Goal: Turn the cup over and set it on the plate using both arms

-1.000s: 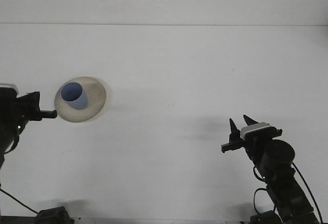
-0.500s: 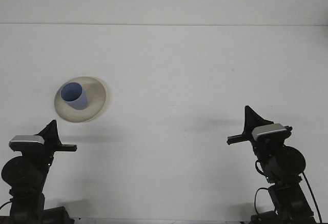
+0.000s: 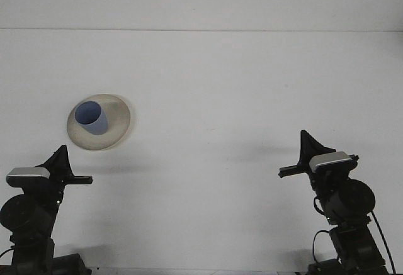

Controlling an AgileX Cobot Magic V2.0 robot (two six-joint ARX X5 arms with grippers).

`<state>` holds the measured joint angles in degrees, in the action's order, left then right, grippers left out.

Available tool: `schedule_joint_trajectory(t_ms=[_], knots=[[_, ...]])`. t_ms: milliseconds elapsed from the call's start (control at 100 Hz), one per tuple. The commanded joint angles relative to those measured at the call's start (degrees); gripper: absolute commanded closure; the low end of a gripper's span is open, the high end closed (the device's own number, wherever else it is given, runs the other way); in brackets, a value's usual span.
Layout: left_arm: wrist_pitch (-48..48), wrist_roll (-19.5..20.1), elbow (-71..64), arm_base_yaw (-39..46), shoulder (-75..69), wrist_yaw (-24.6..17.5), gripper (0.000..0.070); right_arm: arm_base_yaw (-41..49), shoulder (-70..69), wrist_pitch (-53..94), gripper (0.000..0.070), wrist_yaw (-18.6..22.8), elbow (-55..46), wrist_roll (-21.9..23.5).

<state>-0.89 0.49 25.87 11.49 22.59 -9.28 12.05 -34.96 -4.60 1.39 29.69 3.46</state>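
Front view shows the small blue plastic cup (image 3: 92,117) standing mouth-up on the round beige plate (image 3: 119,124), both arms well clear. Both the left gripper (image 3: 63,162) and right gripper (image 3: 306,146) are closed. Any stray arm sweep could topple it.

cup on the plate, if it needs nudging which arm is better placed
Left. The cup stands mouth-up on the plate, just beyond the left gripper; the right gripper is far across the table.
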Motion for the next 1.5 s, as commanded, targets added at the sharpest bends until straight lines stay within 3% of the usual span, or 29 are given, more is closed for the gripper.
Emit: schedule_joint_trajectory(t_ms=[0, 280, 410, 560, 800, 1490], knots=[[0.59, -0.33, 0.76, 0.13, 0.15, 0.04, 0.0688, 0.24, -0.28, -0.57, 0.0700, 0.04, 0.24, 0.85], [0.90, -0.07, 0.28, -1.25, -1.29, 0.15, 0.0688, 0.24, -0.28, -0.57, 0.0700, 0.02, 0.24, 0.85], [3.58, 3.76, -4.44, -7.39, -4.00, 5.95, 0.0687, 0.24, -0.28, -0.57, 0.0700, 0.04, 0.24, 0.85], [8.85, 2.99, -13.38, -12.26, -10.67, 10.88, 0.0687, 0.24, -0.28, -0.57, 0.0700, 0.02, 0.24, 0.85], [7.80, 1.40, -22.97, -12.74, -22.67, 10.88, 0.0687, 0.24, -0.28, -0.59, 0.0700, 0.04, 0.24, 0.85], [8.09, 1.40, -25.07, -12.63, -22.32, 10.75, 0.0687, 0.24, -0.31, -1.84, 0.0700, 0.07, 0.24, 0.85]])
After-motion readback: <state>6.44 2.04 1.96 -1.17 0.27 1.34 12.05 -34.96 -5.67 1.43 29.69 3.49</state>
